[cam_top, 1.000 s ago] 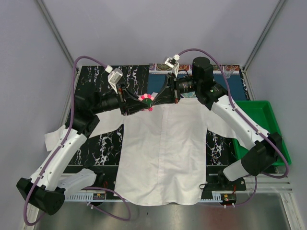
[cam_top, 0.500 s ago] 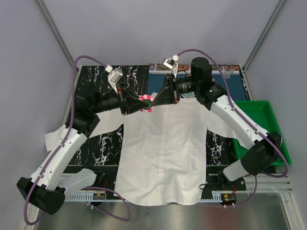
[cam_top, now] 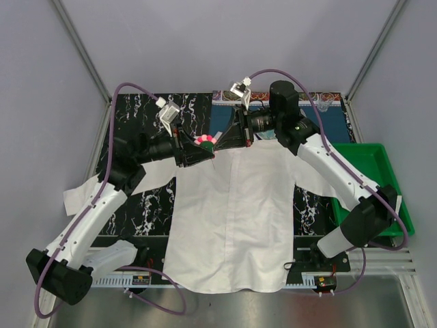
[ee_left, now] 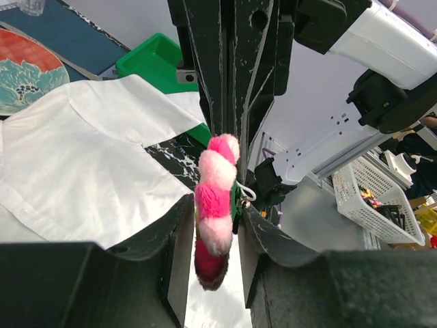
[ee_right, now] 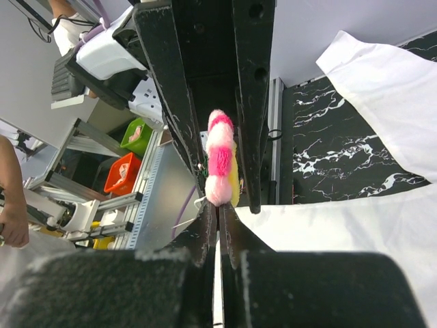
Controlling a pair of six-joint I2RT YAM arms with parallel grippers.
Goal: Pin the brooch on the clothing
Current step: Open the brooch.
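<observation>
a large white button-front shirt of thin fabric (cam_top: pixel 232 212) lies flat on a black marbled counter (cam_top: pixel 140 205). over the left of its collar, the left hand (cam_top: pixel 202 153) is clenched on a tiny fluffy pink-and-red flower brooch (cam_top: pixel 205 142), clear of the fabric. to the right of the brooch, the right hand (cam_top: pixel 222 141) is pinched shut on it. risk: opposed pulls could twist the brooch loose, dropping it beside the collar.

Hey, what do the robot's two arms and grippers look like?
The left arm and right arm have white shells on the long links, with black joints and bases. A purple cable loops along each. The left gripper and right gripper are black tapering wedges, each with a small pale camera bracket at the wrist. No markings are legible.
</observation>
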